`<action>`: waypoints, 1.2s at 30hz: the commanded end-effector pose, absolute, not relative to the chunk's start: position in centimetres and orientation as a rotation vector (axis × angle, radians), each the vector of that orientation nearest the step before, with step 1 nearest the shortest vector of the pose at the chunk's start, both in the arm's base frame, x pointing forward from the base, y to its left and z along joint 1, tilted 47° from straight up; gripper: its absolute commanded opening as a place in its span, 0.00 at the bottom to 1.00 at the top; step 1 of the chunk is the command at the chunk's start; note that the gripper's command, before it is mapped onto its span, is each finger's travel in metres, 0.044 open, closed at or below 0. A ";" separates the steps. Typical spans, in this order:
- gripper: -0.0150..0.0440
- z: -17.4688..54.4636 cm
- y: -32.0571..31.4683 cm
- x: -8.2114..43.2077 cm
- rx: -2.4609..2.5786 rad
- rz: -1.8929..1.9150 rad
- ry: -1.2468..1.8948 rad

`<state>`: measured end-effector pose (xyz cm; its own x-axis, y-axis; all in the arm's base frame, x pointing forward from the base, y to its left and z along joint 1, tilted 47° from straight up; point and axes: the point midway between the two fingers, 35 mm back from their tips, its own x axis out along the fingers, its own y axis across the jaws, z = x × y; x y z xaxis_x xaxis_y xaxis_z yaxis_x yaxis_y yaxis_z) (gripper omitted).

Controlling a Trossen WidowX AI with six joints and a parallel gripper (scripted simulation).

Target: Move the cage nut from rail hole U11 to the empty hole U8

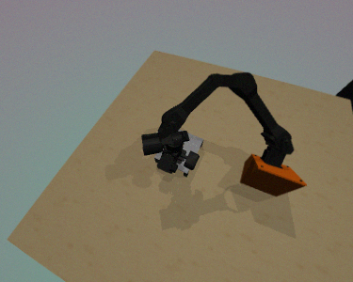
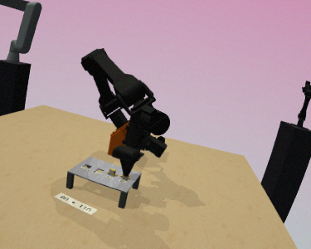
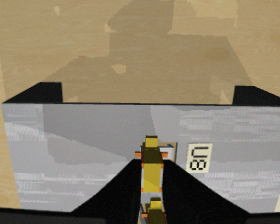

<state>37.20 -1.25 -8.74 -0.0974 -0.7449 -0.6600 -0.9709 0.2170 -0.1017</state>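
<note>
The arm and the whole orange base (image 1: 275, 176) are seen in the top view from high above, at a steep slant rather than straight down, and from well back. In the exterior view the scene is looked at from a lower height, down across the tabletop (image 1: 105, 207) (image 2: 26, 149), with the rail plate (image 1: 195, 143) (image 2: 101, 176) (image 3: 90, 130) in front and the base behind the arm. The wrist view is taken from close by, faced down along the fingers at the plate (its U8 label (image 3: 199, 158) is easily read). The plate and some tabletop are shared by all three; the base is shared by top and exterior only.
</note>
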 end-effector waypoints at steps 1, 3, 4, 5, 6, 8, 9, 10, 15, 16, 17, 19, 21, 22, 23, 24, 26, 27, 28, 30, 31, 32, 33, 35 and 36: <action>0.30 -8.9 -1.2 37.2 -1.570 0.491 1.906; 0.30 -8.9 -1.2 37.2 -1.568 0.493 1.909; 0.30 -8.9 -1.3 37.2 -1.566 0.493 1.911; 0.30 -8.9 -1.3 37.2 -1.565 0.494 1.912; 0.30 -8.9 -1.3 37.2 -1.563 0.495 1.914; 0.30 -8.8 -1.3 37.2 -1.561 0.496 1.917; 0.30 -8.8 -1.3 37.3 -1.559 0.497 1.918; 0.30 -8.8 -1.3 37.3 -1.558 0.498 1.920; 0.30 -8.8 -1.3 37.3 -1.553 0.500 1.925; 0.30 -8.8 -1.3 37.3 -1.553 0.500 1.925; 0.30 -8.8 -1.3 37.3 -1.553 0.500 1.925; 0.30 -8.8 -1.3 37.3 -1.553 0.500 1.925; 0.30 -8.8 -1.3 37.3 -1.553 0.500 1.925; 0.30 -8.8 -1.3 37.3 -1.553 0.500 1.925; 0.30 -8.8 -1.3 37.3 -1.553 0.500 1.925; 0.30 -8.8 -1.3 37.3 -1.553 0.500 1.925; 0.30 -8.8 -1.3 37.3 -1.553 0.500 1.925; 0.30 -8.8 -1.3 37.3 -1.553 0.500 1.925; 0.30 -8.8 -1.3 37.3 -1.552 0.500 1.925; 0.30 -8.8 -1.3 37.3 -1.552 0.501 1.926; 0.30 -8.8 -1.3 37.3 -1.551 0.501 1.927; 0.30 -8.8 -1.3 37.3 -1.550 0.501 1.929; 0.30 -8.8 -1.3 37.3 -1.549 0.502 1.930; 0.30 -8.8 -1.3 37.3 -1.547 0.503 1.933; 0.30 -8.8 -1.3 37.3 -1.546 0.504 1.934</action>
<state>37.35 -1.29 -8.73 -0.1292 -0.7386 -0.6616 -0.9674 0.2406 -0.0797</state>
